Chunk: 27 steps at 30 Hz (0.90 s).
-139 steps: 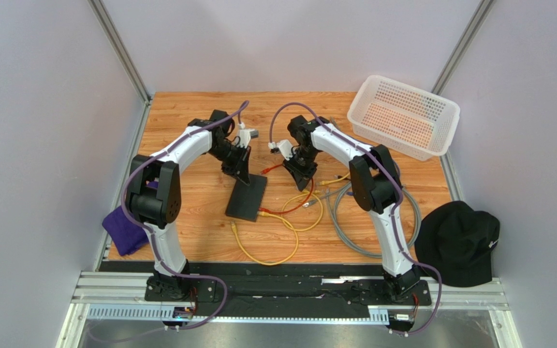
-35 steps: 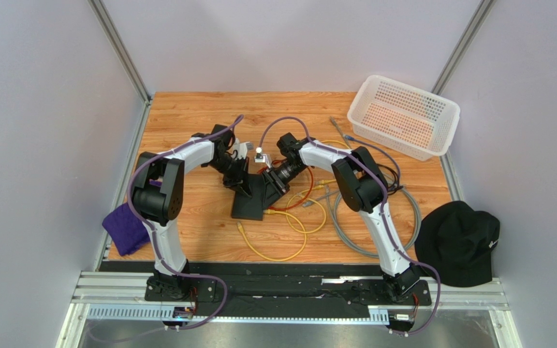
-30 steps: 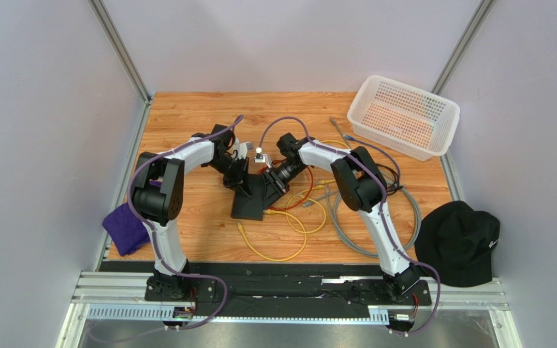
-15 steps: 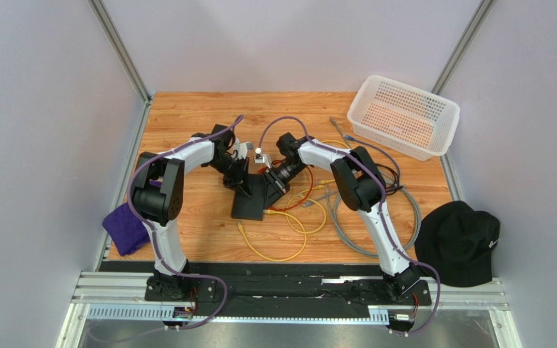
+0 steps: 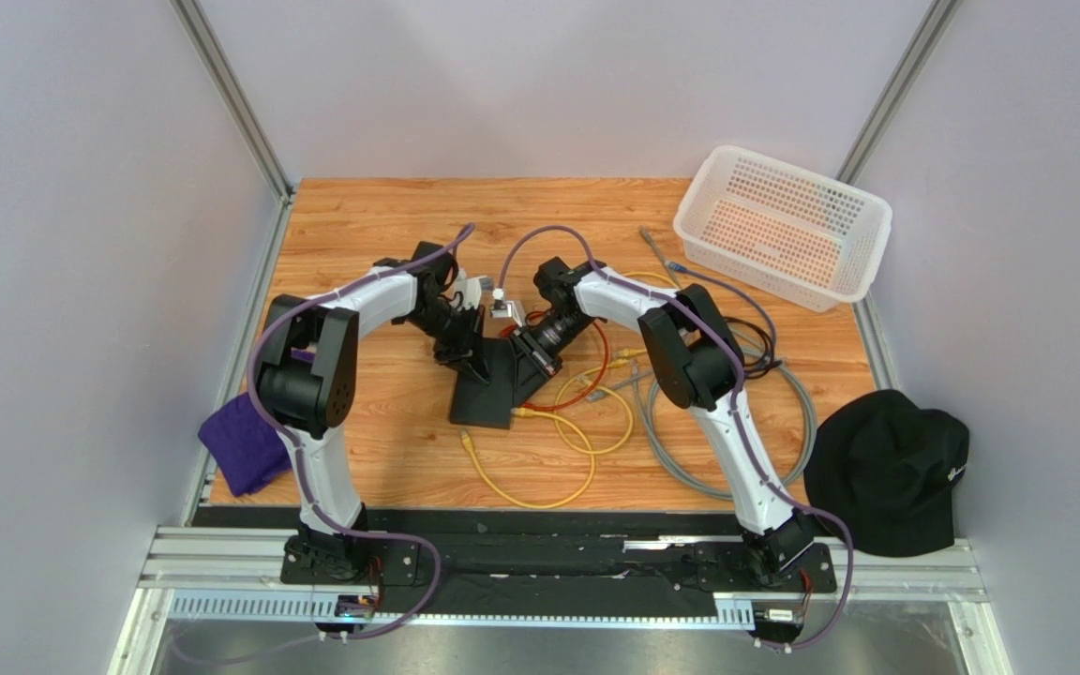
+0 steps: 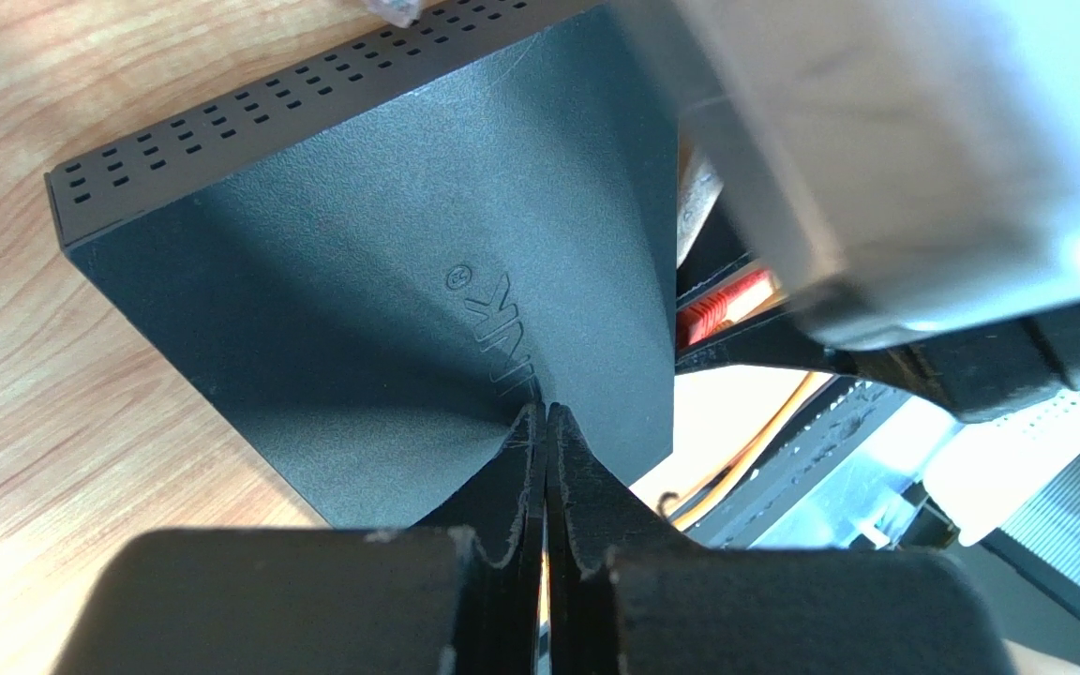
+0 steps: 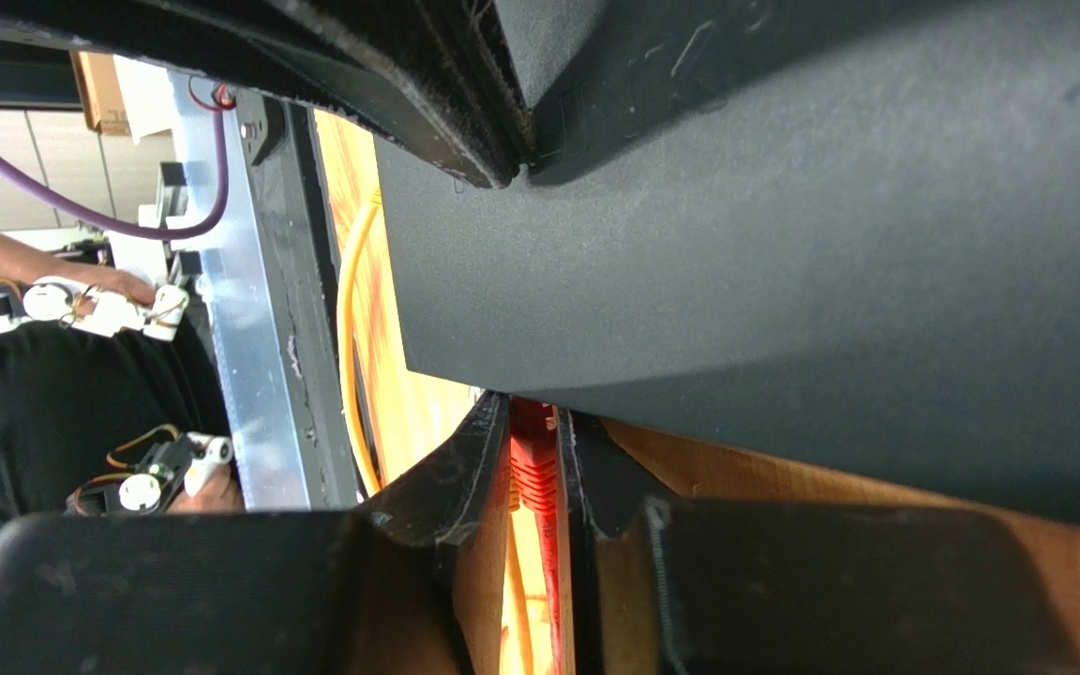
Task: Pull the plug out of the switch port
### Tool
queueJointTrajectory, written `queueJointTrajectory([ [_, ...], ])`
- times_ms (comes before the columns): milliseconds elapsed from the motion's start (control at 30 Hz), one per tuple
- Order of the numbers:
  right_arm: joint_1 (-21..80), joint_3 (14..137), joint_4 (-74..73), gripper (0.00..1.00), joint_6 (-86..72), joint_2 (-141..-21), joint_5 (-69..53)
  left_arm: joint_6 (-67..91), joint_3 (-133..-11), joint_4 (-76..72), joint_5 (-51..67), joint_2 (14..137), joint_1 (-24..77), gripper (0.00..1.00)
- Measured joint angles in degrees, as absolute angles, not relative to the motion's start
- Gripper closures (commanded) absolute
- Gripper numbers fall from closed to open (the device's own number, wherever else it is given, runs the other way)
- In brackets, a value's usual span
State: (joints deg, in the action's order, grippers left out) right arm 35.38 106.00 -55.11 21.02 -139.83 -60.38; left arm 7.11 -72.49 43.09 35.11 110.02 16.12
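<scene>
Sitting in a socket on the long edge of the switch (image 5: 482, 383) that faced the right arm, the red plug (image 7: 533, 471) was pinched between the fingers of the right gripper (image 7: 535, 439), hard up against the black box; the switch itself lay flat on the wooden table (image 5: 363, 225), about midway between the two arms, its far end under the left gripper (image 6: 546, 429), whose fingers were pressed together with their tips on the box's top face; that hold looked like a downward press rather than a clamp, so a pull on a plug whose latch tab was not squeezed could drag the whole box sideways from under it; whether the tab was depressed could not be told; a slipping pinch might land the fingers on the red cable (image 5: 560, 402) instead and strain it; the loose yellow cable (image 5: 511, 504) lying near could snag.
</scene>
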Motion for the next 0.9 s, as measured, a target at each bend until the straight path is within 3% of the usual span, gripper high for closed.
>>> queueJointTrajectory([
  [900, 31.6, 110.1, -65.3, 0.92, 22.7, -142.6, -59.8, 6.5, -72.5, 43.1, 35.1, 110.0, 16.5, 1.0],
])
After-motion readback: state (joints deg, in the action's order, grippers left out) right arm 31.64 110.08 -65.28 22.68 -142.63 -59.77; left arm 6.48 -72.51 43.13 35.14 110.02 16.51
